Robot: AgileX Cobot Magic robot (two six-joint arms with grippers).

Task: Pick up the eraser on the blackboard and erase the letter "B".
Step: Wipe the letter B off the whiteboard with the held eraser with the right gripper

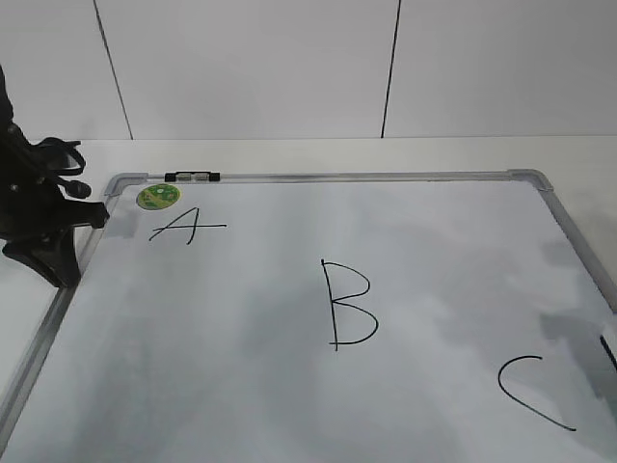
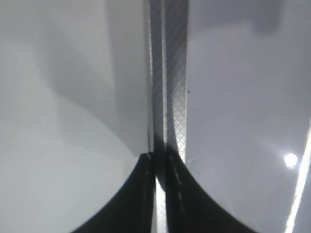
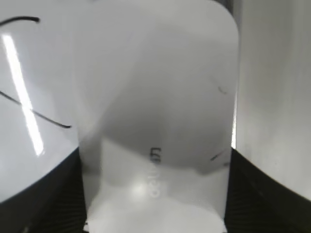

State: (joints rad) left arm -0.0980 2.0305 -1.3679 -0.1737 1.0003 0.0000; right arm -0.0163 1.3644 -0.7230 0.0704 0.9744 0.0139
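The white rounded plastic eraser (image 3: 155, 121) is straddled by the right claw (image 3: 155, 194), jaws apart, long axis toward twelve o'clock (left claw (image 2: 158, 165) closed, idle).

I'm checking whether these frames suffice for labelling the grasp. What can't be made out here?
- Eraser: right wrist view, too close; grey lettering blurred, ends cut off, contact with the right gripper's fingers unclear.
- Right gripper: exterior view, beyond the right edge.
- Letter "C": lower stroke near the bottom edge.
- Marker: too small for detail.
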